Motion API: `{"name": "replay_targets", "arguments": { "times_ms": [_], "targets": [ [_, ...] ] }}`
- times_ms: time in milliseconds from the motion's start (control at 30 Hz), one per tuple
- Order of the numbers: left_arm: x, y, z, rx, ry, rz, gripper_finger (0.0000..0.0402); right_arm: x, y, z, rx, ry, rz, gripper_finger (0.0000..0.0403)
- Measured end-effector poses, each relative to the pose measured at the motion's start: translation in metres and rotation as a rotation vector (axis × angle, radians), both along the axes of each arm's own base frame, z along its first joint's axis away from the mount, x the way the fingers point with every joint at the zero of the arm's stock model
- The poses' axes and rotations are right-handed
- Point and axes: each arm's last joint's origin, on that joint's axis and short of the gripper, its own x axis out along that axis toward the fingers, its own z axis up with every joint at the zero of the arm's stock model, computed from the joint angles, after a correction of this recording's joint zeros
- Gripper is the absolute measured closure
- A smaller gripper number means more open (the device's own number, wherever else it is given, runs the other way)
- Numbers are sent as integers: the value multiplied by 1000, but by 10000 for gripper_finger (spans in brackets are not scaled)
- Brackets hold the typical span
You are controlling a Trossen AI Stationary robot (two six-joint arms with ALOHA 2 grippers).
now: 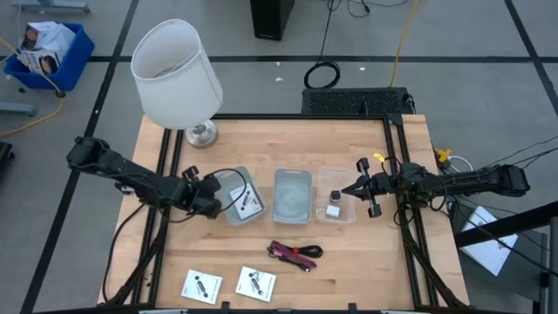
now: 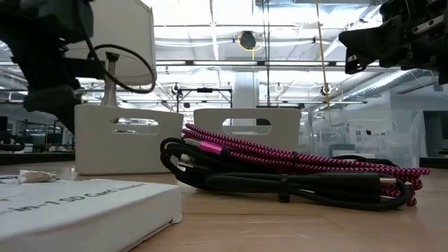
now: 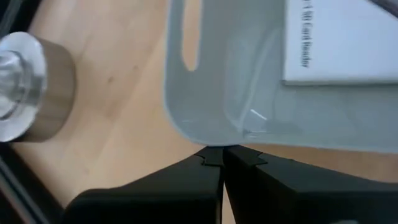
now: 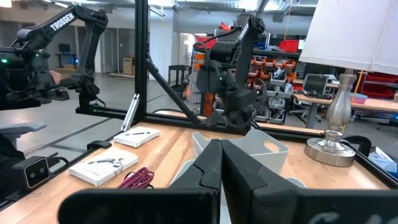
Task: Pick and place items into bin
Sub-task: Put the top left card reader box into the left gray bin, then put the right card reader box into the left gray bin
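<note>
Both fingers pressed together and empty: left gripper (image 1: 212,195) beside the translucent left bin (image 1: 240,195) (one flat white card (image 1: 250,200) inside), right gripper (image 1: 355,187) over the clear bin (image 1: 335,195); braided red-and-black cable (image 1: 295,253) lies coiled on the wood table (image 1: 288,144)

A robotics lab or industrial workshop, by all signs. Wooden worktable (image 1: 288,139) framed in black metal rails (image 1: 397,174), set on a grey floor marked off with dark tape lines. High open ceiling with strip lights and exposed ducts (image 2: 280,66) beyond the table. Further black robot arms (image 4: 233,68) on neighbouring rigs, shelving with red and orange parts bins (image 4: 280,62), a blue storage crate (image 1: 48,52) on the floor far left, loose cables (image 1: 324,74) trailing past the far edge.
</note>
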Motion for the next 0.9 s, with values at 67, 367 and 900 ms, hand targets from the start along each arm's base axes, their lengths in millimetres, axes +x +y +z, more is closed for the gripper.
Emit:
{"name": "replay_targets", "arguments": {
  "times_ms": [67,367,900],
  "targets": [
    [2,4,0,23,-2,16,399,0,0,0,0,-2,0,403],
    [20,21,3,55,-91,-14,397,0,0,0,0,-1,1,403],
    [10,2,23,-75,-25,-103,396,0,0,0,0,0,1,403]
  ]
}}
